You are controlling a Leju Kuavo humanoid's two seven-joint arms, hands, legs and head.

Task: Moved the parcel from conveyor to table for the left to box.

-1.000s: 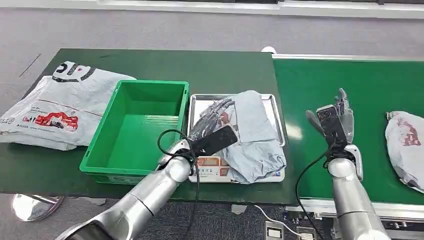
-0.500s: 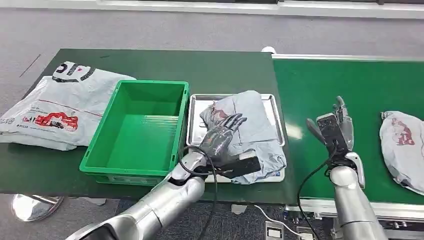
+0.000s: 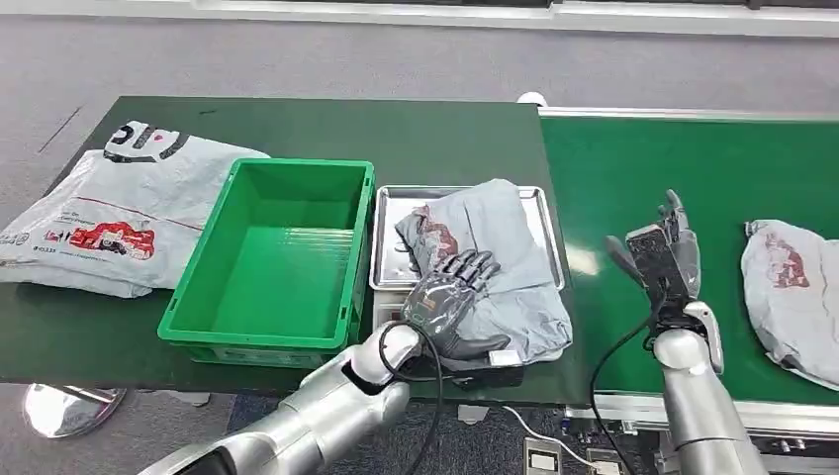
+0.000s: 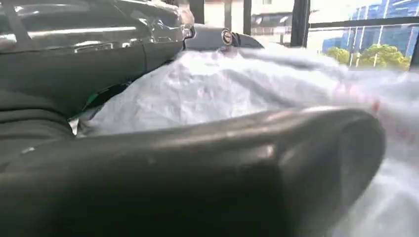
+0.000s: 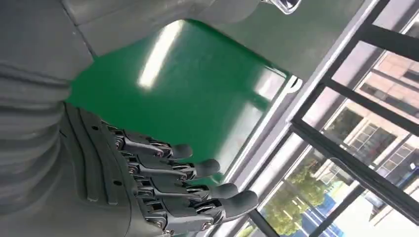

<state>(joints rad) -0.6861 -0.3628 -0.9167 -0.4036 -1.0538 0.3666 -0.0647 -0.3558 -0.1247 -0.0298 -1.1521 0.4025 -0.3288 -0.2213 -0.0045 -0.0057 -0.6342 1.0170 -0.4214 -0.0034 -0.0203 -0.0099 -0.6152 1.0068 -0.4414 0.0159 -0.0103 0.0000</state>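
Note:
A crumpled grey parcel (image 3: pixel 500 252) lies on the metal scale tray (image 3: pixel 388 203) between the green box and the conveyor. My left hand (image 3: pixel 450 302) rests palm-down on the parcel's near edge with its fingers spread, gripping nothing. In the left wrist view the thick thumb (image 4: pixel 197 168) lies right against the pale parcel (image 4: pixel 237 89). My right hand (image 3: pixel 665 252) stands upright over the green conveyor belt (image 3: pixel 693 158), fingers apart and empty; the right wrist view shows its fingers (image 5: pixel 173 182) stretched out above the belt (image 5: pixel 188 84). A second grey parcel (image 3: pixel 792 292) lies on the belt at the far right.
An empty green box (image 3: pixel 277 257) stands left of the tray. A large white printed bag (image 3: pixel 109 208) lies on the dark green table (image 3: pixel 425 134) at the far left. A black cable (image 3: pixel 425 366) loops at my left wrist.
My left hand drew back from over the tray's middle to the parcel's near edge and turned palm-down. The parcel on the belt moved a little leftward. My right hand barely moved.

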